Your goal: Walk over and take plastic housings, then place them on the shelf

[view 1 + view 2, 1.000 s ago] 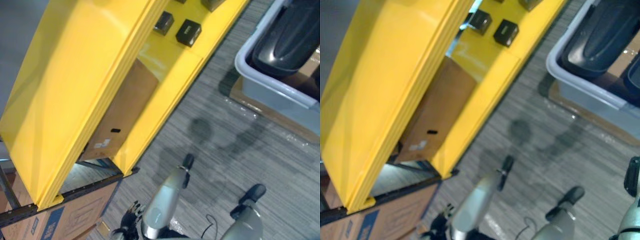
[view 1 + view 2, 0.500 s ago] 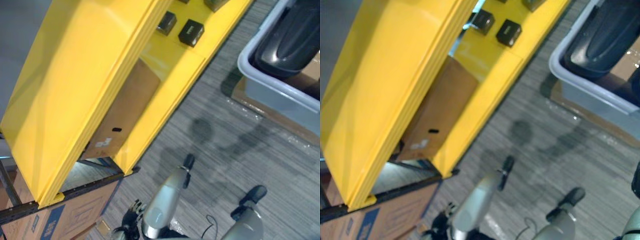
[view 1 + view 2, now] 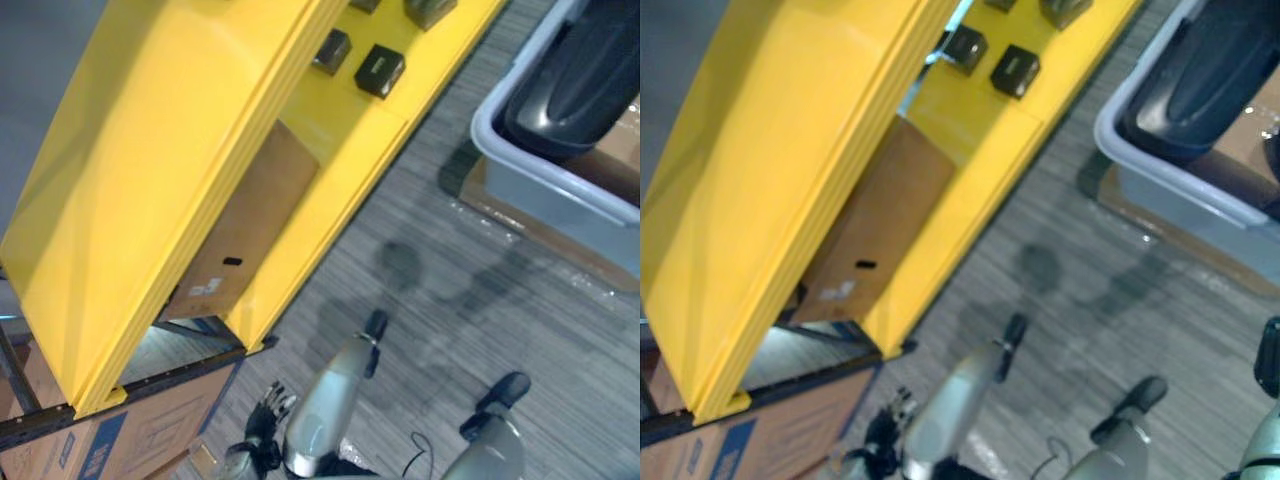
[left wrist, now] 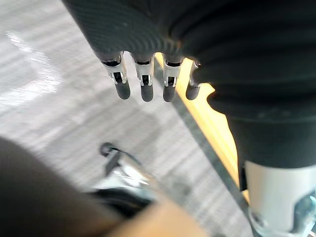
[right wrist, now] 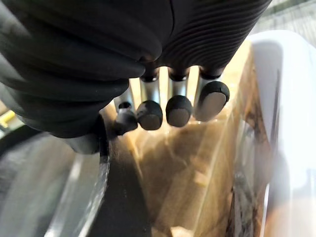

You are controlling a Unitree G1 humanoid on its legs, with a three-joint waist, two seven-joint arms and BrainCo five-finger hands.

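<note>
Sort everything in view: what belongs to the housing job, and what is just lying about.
For the job:
black plastic housing, lying in the grey bin
yellow shelf

Lying about:
small black boxes on the shelf
cardboard boxes under the shelf
flat cardboard beneath the bin

Across striped grey carpet (image 3: 420, 300) from a brown cardboard box (image 3: 245, 225), a grey tub (image 3: 540, 195) sits on flat cardboard (image 3: 474, 186).

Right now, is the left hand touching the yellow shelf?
Apart. The left eye view shows a strip of floor between the left hand and the near corner of the shelf.
</note>
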